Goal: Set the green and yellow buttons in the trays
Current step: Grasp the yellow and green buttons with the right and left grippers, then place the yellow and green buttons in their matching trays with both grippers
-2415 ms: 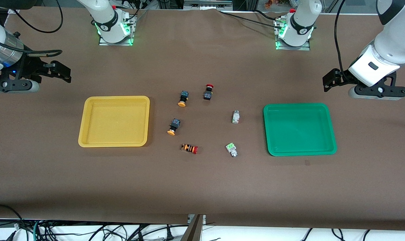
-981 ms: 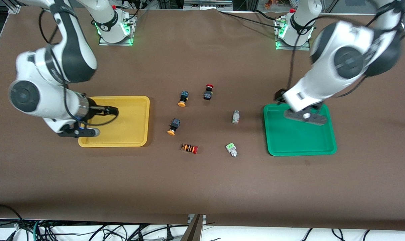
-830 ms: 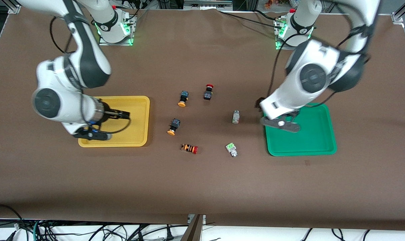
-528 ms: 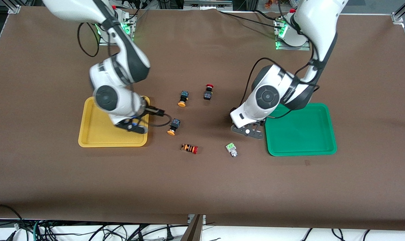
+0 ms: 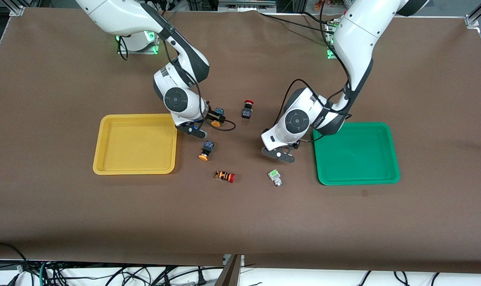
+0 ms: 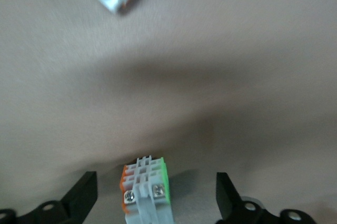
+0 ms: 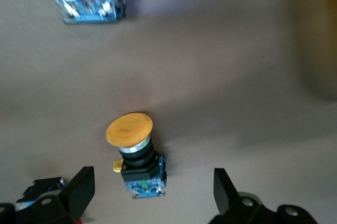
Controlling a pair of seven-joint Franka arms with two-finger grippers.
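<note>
Green-sided button (image 6: 146, 192) between spread left end effector (image 6: 155, 203) fingers, hidden in front view, right end effector (image 7: 150, 195) spread around yellow-capped button (image 7: 136, 155)

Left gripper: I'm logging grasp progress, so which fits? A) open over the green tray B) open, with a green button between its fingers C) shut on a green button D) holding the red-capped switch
B: in the left wrist view the left gripper is open, its fingers either side of a green button lying on the table.

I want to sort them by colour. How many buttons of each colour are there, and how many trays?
Yellow buttons: 2
Green buttons: 2
Red buttons: 2
Trays: 2
Total: 8
</note>
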